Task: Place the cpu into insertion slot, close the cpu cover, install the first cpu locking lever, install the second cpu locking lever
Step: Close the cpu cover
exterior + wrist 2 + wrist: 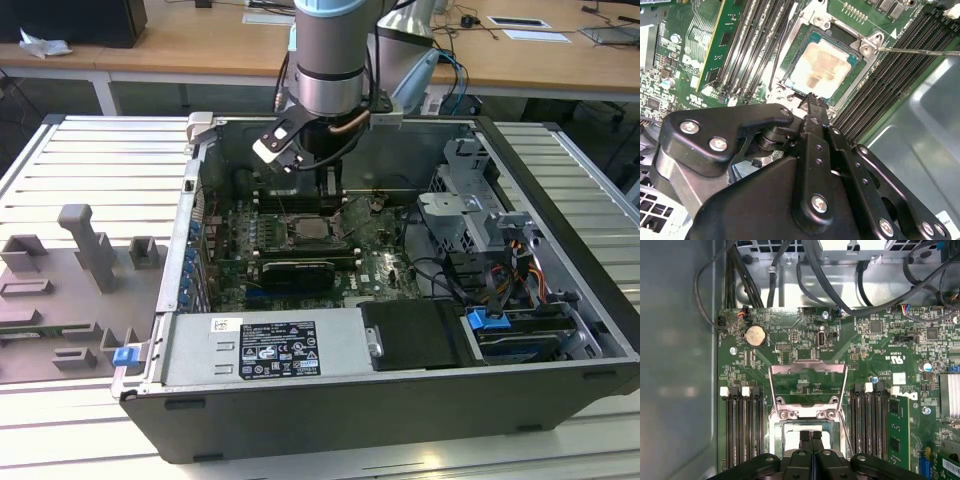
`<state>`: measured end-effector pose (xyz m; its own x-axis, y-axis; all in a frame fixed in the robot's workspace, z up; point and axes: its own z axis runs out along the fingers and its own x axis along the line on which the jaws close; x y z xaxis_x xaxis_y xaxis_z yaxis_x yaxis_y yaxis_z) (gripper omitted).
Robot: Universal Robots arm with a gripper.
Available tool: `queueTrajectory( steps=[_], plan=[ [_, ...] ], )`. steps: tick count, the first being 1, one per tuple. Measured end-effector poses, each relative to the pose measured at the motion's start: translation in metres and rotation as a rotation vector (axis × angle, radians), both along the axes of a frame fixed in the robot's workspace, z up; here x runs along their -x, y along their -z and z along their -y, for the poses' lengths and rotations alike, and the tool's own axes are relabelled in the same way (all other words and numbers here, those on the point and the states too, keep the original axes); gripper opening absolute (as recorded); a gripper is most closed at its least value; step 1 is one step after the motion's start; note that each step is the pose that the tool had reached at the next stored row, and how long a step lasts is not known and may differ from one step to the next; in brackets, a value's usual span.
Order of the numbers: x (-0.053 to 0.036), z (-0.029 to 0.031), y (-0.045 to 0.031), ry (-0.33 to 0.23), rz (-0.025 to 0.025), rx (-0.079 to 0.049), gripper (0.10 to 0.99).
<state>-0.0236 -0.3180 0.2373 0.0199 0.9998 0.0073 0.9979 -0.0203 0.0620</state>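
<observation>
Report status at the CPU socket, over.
gripper shut, empty, above the cpu; seated in socket; cpu cover open; locking lever unlatched.

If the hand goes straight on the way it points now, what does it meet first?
Most likely the cpu seated in the socket, near its edge; the hand points down at it. Depth is unclear.

Robotics lab: open PC case on a slatted metal bench, grey fixtures at left, cable-strewn desks along the top
</observation>
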Motion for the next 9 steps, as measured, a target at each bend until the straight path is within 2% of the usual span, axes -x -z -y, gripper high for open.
queueTrajectory(
  steps=[6,9],
  plan=[
    [-0.0006,0.0000,-0.0045,0.000,0.0001,0.000,0.106],
    [-0.0042,0.0000,-0.0047,0.000,0.0000,0.000,0.106]
  ],
)
